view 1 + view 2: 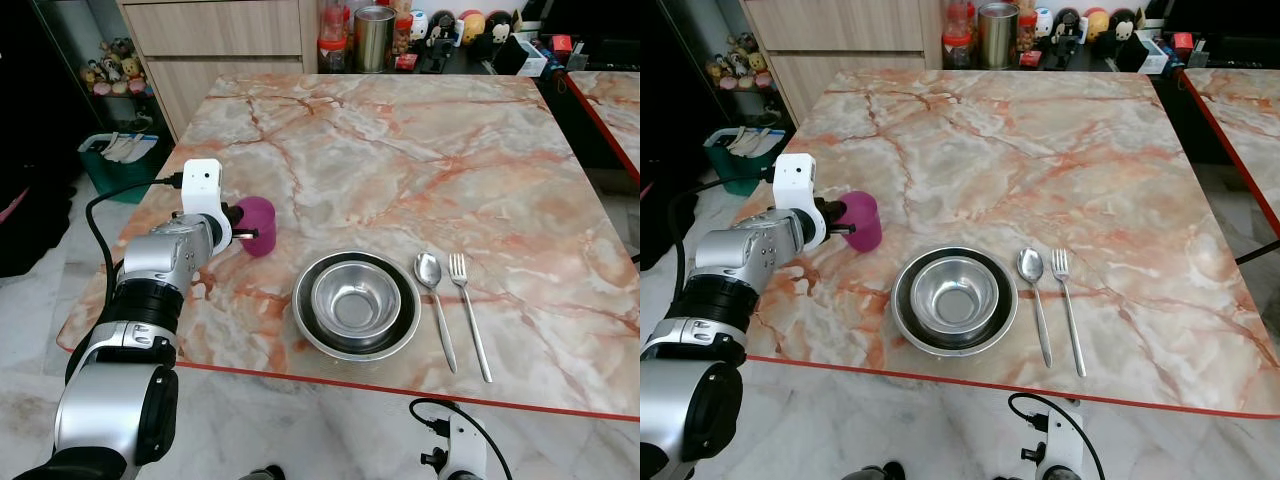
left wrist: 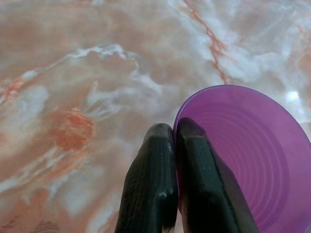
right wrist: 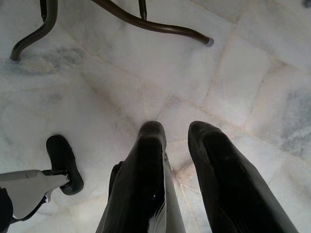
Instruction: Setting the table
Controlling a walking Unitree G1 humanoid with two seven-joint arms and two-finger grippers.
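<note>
With the bowl [image 1: 355, 300], spoon [image 1: 433, 295] and fork [image 1: 467, 305] laid near the table's [image 1: 420, 140] front edge, only the cup [image 1: 257, 225] seems unplaced, its rim pinched by the left gripper [image 2: 175, 141] near the left edge; the right gripper [image 3: 180, 141] hangs idle, fingers parted.

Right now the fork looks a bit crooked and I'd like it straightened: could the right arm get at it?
Probably yes. The right gripper hangs open below the table edge, near the fork, over the marble floor. The left gripper is busy, pinching the purple cup.
</note>
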